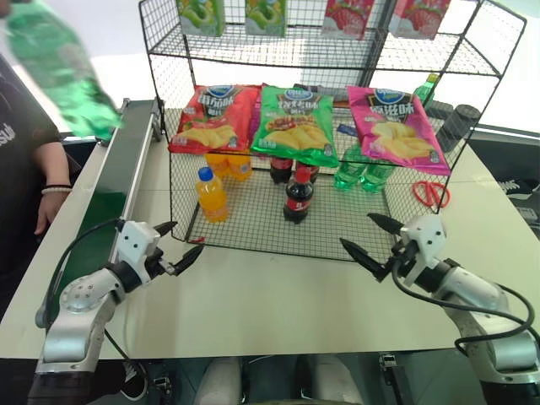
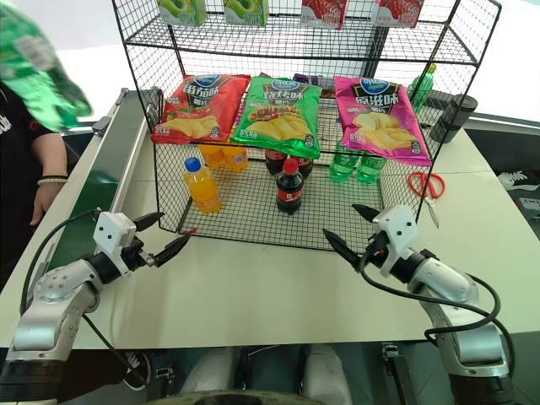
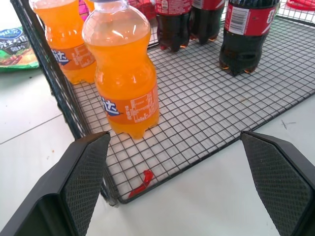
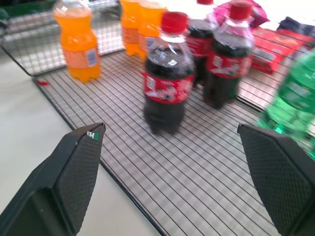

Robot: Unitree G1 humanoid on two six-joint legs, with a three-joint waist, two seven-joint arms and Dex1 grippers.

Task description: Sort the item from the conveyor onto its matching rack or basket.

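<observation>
The item, a green soda bottle (image 1: 59,67), shows as a blurred green shape in the air at 10 o'clock of the head view. It is above the far stretch of the conveyor (image 1: 126,160) and not yet resting on the belt. A person's hand (image 1: 46,207) hangs beside the belt at 9 o'clock.

The left gripper (image 1: 187,240) hovers at 7 o'clock with its claw wide and empty, just off the near left corner of the wire basket (image 1: 253,211). The right gripper (image 1: 359,232) hovers at 5 o'clock, also wide and empty.

The step in hand looks like getting ready for the pick-up. The left gripper is nearer the belt, so it seems the better choice. It should wait until the bottle lies or stands at rest, then close across the body below the cap. The two green bottles (image 1: 363,173) at 1 o'clock inside the basket mark the likely spot for it.

The orange-drink bottle (image 3: 125,73) has an orange label with a blue character "达". The cola bottle (image 4: 167,81) has a red label whose script I cannot read. The chip bags (image 1: 295,122) carry Chinese lettering too small to make out.
</observation>
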